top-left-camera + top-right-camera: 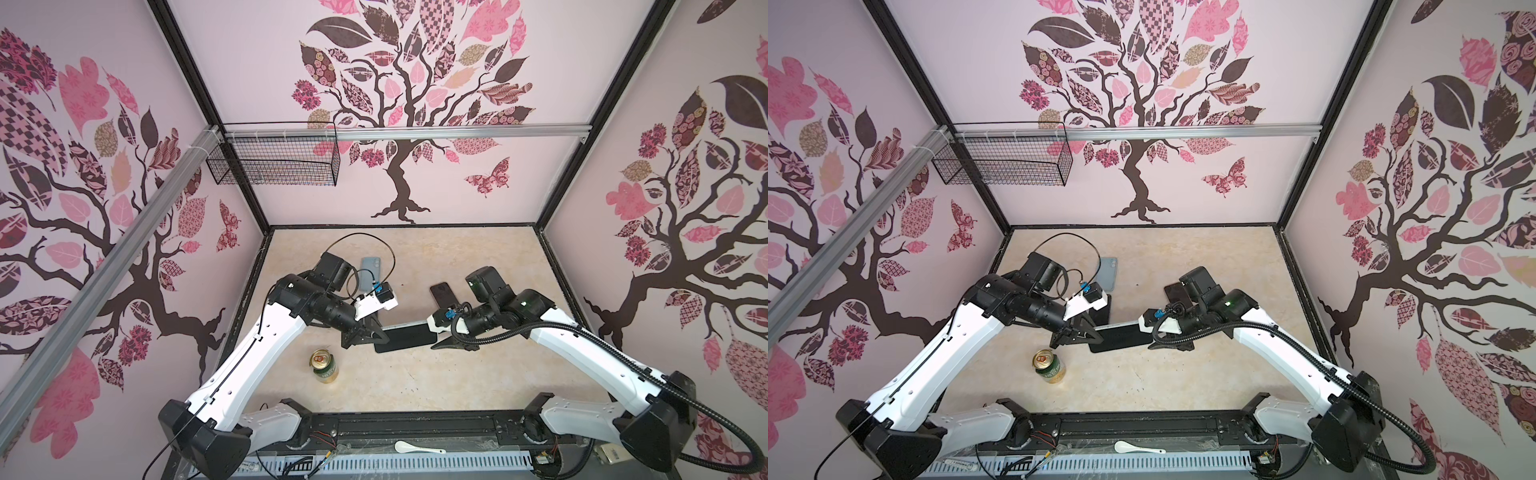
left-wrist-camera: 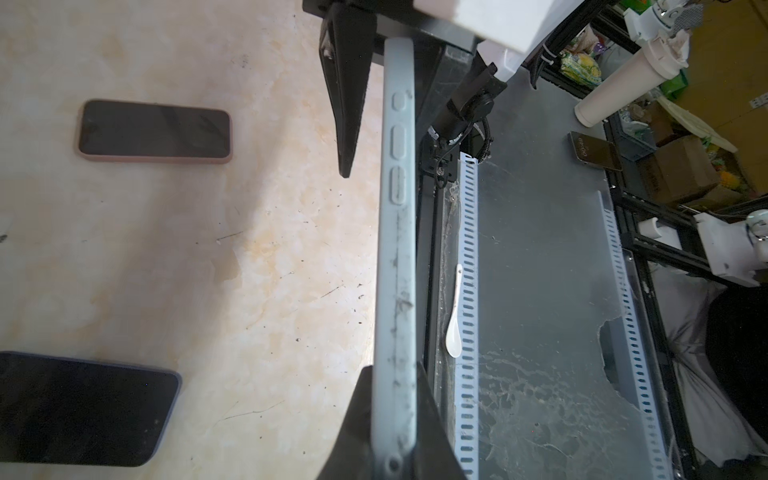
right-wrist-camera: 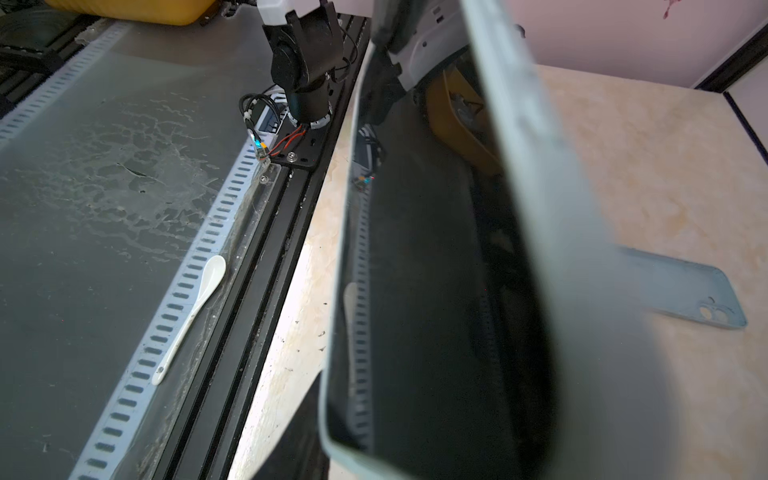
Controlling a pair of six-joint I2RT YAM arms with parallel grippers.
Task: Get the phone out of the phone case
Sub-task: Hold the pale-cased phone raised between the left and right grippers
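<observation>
A phone [image 1: 405, 338] with a black screen, in a pale blue phone case [image 2: 397, 249], hangs edge-up above the table between both arms. My left gripper [image 2: 392, 370] is shut on one end of the case, with a finger on each flat side. My right gripper [image 1: 434, 341] is at the other end and stands open: one of its fingers [image 2: 347, 104] shows a gap to the case, and the other is hidden behind it. The right wrist view shows the dark screen [image 3: 415, 291] inside the case rim [image 3: 540, 187].
A phone in a pink case [image 1: 442, 295], a phone in a dark case [image 2: 83, 411] and an empty pale blue case [image 1: 371, 272] lie on the table [image 1: 478, 374]. A green can [image 1: 324, 368] stands near the front left. A white spoon [image 1: 417, 447] lies on the front rail.
</observation>
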